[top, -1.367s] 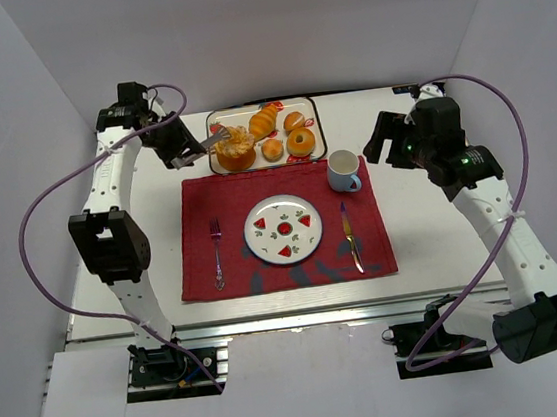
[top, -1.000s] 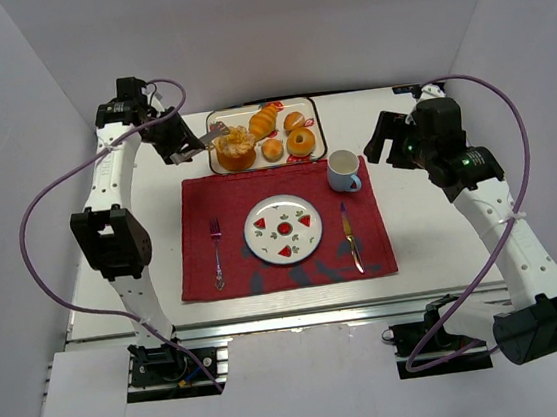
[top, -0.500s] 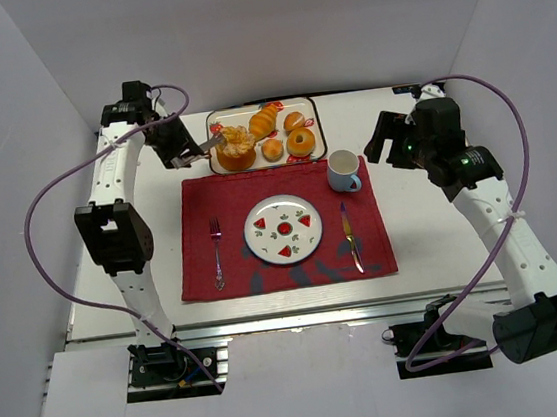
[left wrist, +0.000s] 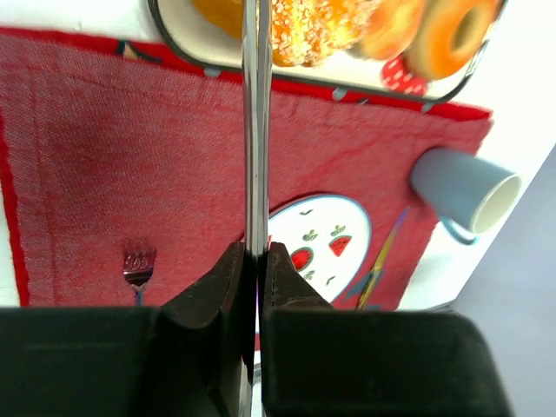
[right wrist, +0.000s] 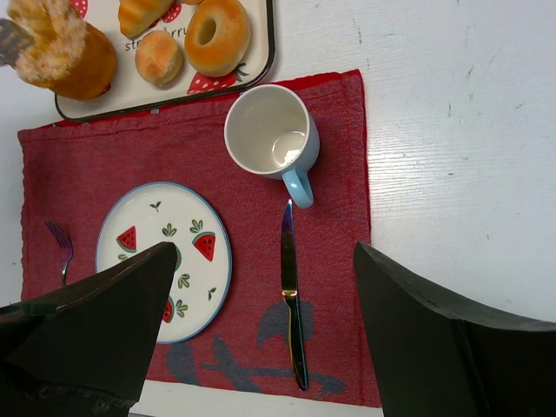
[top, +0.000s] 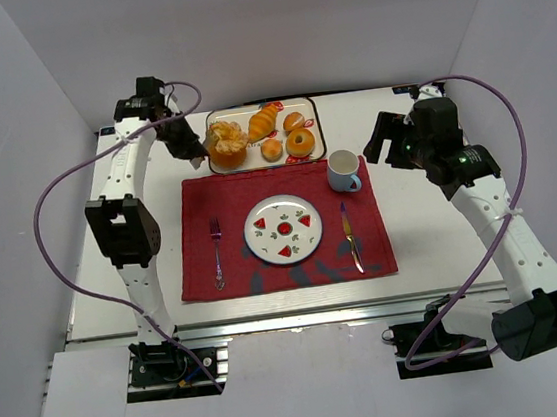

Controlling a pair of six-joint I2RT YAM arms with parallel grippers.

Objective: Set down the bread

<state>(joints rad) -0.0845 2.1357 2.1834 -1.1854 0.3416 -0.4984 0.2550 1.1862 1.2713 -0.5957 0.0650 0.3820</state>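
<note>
Left gripper (left wrist: 256, 26), spread a moment ago, is now clenched at the bread (top: 227, 144) on the tray (top: 320, 133); hold unconfirmed, lift-out judged next.

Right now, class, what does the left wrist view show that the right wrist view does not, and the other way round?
Only the left wrist view: the left gripper, shut. Only the right wrist view: the right gripper, open, and the knife at full length. Both: the plate, mug, fork and donut.
</note>
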